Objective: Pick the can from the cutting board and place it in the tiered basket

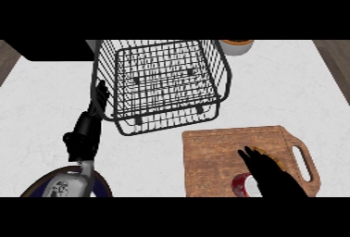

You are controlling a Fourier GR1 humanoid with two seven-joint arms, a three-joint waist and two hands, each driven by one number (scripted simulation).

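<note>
A red can [239,185] with a pale top stands near the front edge of the wooden cutting board [212,157] at the lower right. My right hand [270,178] hovers over the can's right side with fingers straight, pointing up and left; it hides part of the can and is open. The black wire tiered basket [164,78] stands at the upper middle, behind the board. My left hand [92,120] rests open at the basket's left side, fingers up.
A small yellowish thing [265,155] peeks out from behind my right hand on the board. An orange and white container [236,45] sits behind the basket's right corner. A dark blue plate [103,186] lies under my left forearm. A dark block [58,50] fills the back left.
</note>
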